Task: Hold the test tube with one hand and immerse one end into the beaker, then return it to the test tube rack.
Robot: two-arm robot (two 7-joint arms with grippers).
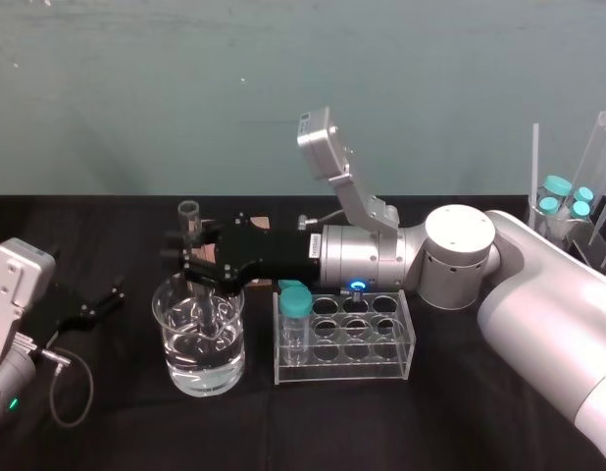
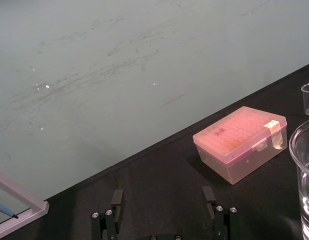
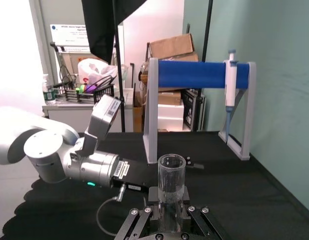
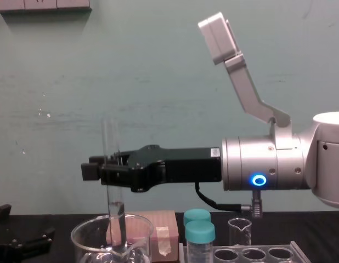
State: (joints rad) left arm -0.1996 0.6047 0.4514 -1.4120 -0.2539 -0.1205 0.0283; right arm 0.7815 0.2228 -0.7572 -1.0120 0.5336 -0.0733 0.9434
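My right gripper (image 1: 193, 261) reaches in from the right and is shut on the test tube (image 1: 191, 221), a long clear glass tube held upright. The tube's lower end dips into the water in the wide glass beaker (image 1: 180, 358). From the side, the test tube (image 4: 110, 142) passes down between the black fingers and into the beaker (image 4: 82, 236). In the right wrist view the test tube (image 3: 171, 180) stands clamped between the jaws. The test tube rack (image 1: 347, 371) stands just right of the beaker. My left gripper (image 1: 105, 299) rests open on the table at far left, its fingers (image 2: 117, 197) spread apart.
A capped turquoise vial (image 1: 295, 306) stands in the rack's left end. A pink box (image 2: 239, 142) and a small beaker (image 4: 239, 230) sit behind the beaker and rack. More vials and tubes (image 1: 566, 196) stand at far right. A pipette stand (image 3: 202, 75) is on the table's left side.
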